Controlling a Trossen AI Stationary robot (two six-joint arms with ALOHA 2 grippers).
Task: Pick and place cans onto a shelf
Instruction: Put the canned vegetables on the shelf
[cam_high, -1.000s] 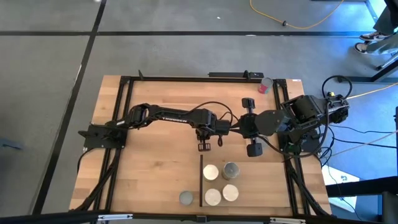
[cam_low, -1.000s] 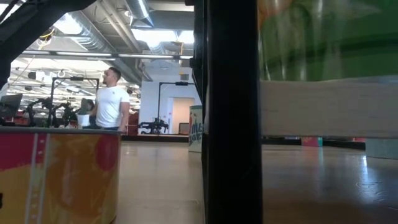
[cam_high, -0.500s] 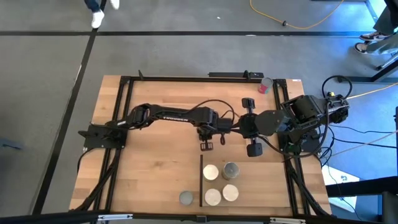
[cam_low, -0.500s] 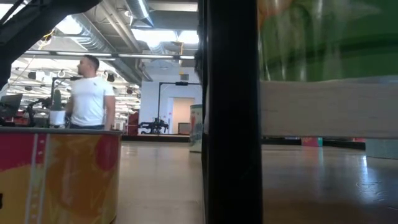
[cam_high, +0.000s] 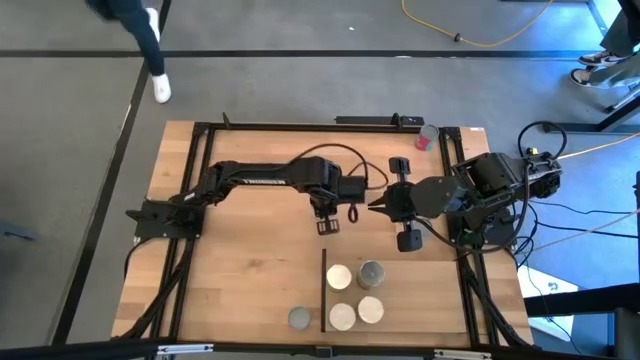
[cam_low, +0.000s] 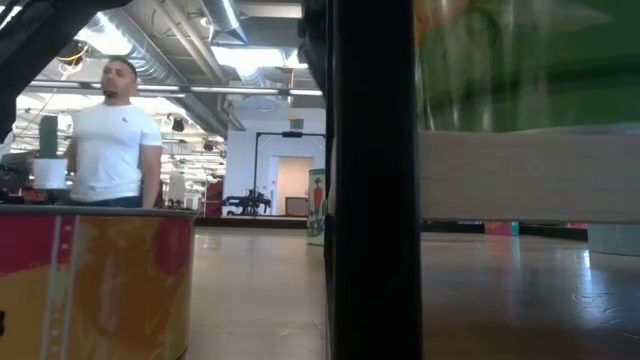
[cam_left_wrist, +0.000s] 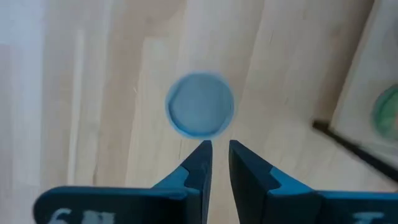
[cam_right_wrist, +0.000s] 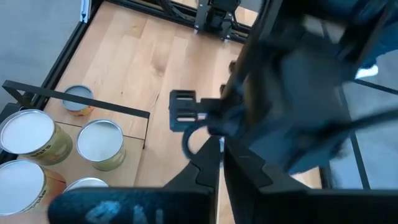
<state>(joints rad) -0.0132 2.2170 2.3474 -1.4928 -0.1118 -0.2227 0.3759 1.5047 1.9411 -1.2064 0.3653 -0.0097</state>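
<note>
On the table (cam_high: 240, 260) the shelf (cam_high: 400, 300) already carries four cans (cam_high: 354, 293), one can (cam_high: 299, 318) waits just beside its black edge, and the empty left tool (cam_high: 328, 226), fingers nearly together, hangs away from it, while the right tool (cam_high: 378, 206), closed, idles mid-table.

Dark jointed arms, looping black cables, white lettering

From my low camera a black post (cam_low: 372, 200) blocks the middle, and a blurred green can (cam_low: 525, 65) fills the corner. My left wrist camera shows one can (cam_left_wrist: 200, 104) blurred.
</note>
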